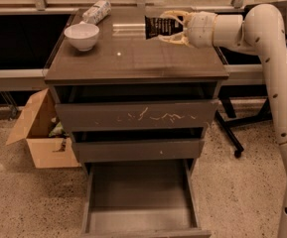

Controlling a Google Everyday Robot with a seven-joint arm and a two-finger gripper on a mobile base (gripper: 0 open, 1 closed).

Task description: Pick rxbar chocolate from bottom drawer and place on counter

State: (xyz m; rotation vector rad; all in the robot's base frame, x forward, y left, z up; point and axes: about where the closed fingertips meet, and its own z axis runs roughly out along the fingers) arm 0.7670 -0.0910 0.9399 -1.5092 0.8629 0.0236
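My gripper point(169, 27) reaches in from the right over the back of the counter point(133, 58). It is shut on the rxbar chocolate point(157, 27), a flat black wrapper bar with pale lettering that sticks out to the left of the fingers, held a little above the glossy top. The bottom drawer point(142, 197) stands pulled out at floor level, and its visible inside holds nothing. The white arm runs off to the right edge.
A white bowl point(81, 35) sits at the counter's back left, with a white-and-grey cylindrical packet point(96, 12) behind it. The scratched drawer front point(135, 115) is closed. An open cardboard box point(38, 130) stands on the floor to the left. A black stand's legs point(232, 133) are at right.
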